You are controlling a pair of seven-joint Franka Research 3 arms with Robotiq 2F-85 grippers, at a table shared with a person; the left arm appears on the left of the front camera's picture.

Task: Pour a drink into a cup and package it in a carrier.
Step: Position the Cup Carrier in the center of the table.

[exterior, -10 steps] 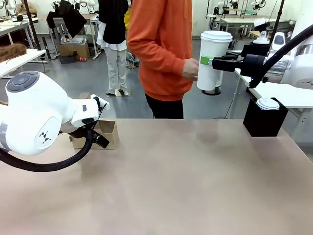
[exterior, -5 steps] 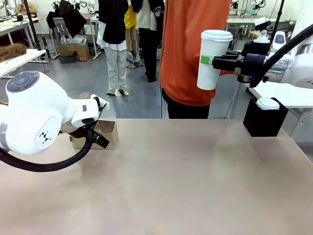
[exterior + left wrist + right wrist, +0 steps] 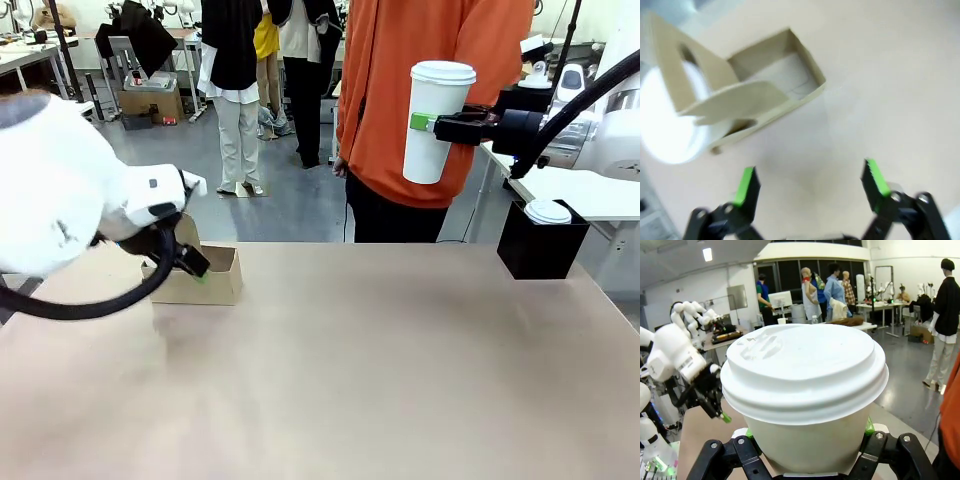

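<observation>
Beige table (image 3: 400, 380), person (image 3: 400, 80) at far side. R gripper (image 3: 428, 123) clamped on cup (image 3: 440, 90), held high. L gripper (image 3: 810, 177) spread wide, empty, beside carrier (image 3: 765, 95). Risk: over-squeeze pops lid (image 3: 805, 370); misaligned pocket (image 3: 785, 70), cup tips.

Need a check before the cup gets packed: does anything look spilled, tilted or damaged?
Nothing stands out. The tall white paper cup is upright with its lid seated in the shut right gripper, the small brown cardboard carrier stands square on the tan table, which shows no spill, and the left gripper is open.
</observation>
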